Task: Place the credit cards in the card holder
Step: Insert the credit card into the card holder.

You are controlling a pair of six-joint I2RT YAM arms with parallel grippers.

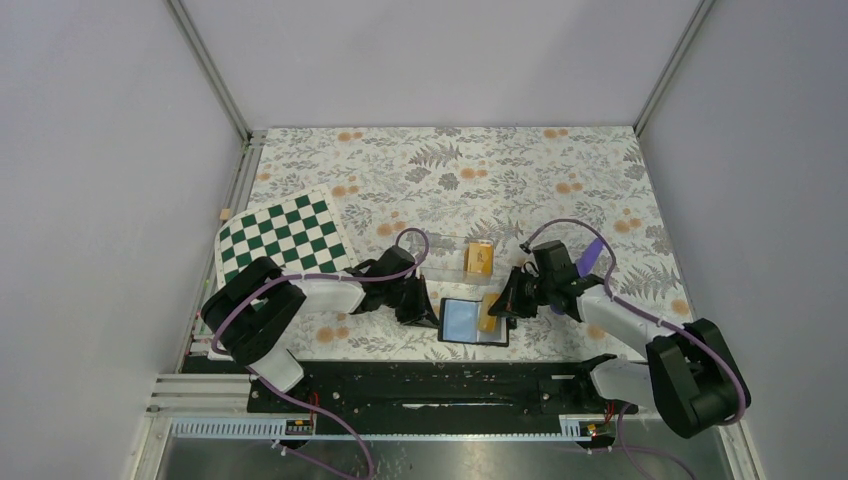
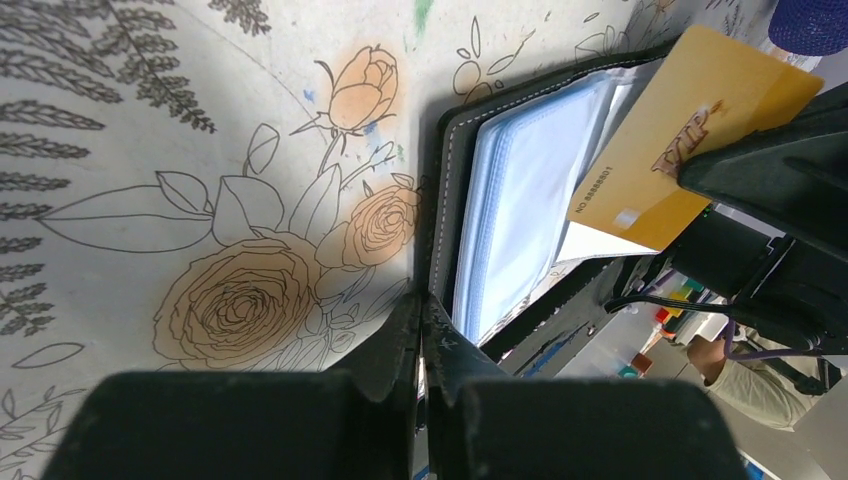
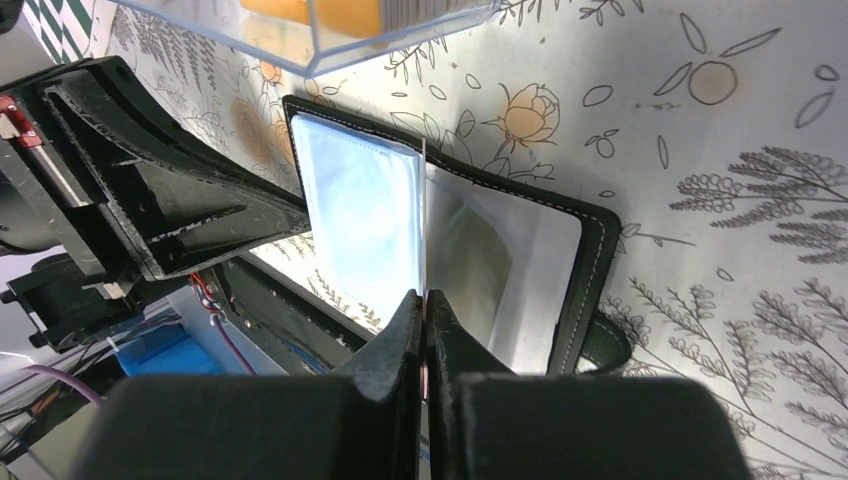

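Observation:
The black card holder (image 1: 461, 320) lies open near the table's front edge, pale blue pockets up. My left gripper (image 2: 421, 300) is shut on the black left rim of the card holder (image 2: 449, 180). My right gripper (image 3: 425, 297) is shut on one orange credit card (image 2: 690, 130), seen edge-on as a thin line (image 3: 424, 210) in the right wrist view. That credit card (image 1: 487, 313) stands tilted over the holder's right half, its lower corner at the pockets. More orange credit cards (image 1: 480, 257) sit in a clear box.
The clear plastic box (image 1: 462, 262) stands just behind the holder, between the two arms. A green-and-white chequered board (image 1: 285, 238) lies at the left. A purple cylinder (image 1: 592, 258) lies beside the right wrist. The snap tab (image 3: 610, 345) sticks out from the holder's right edge.

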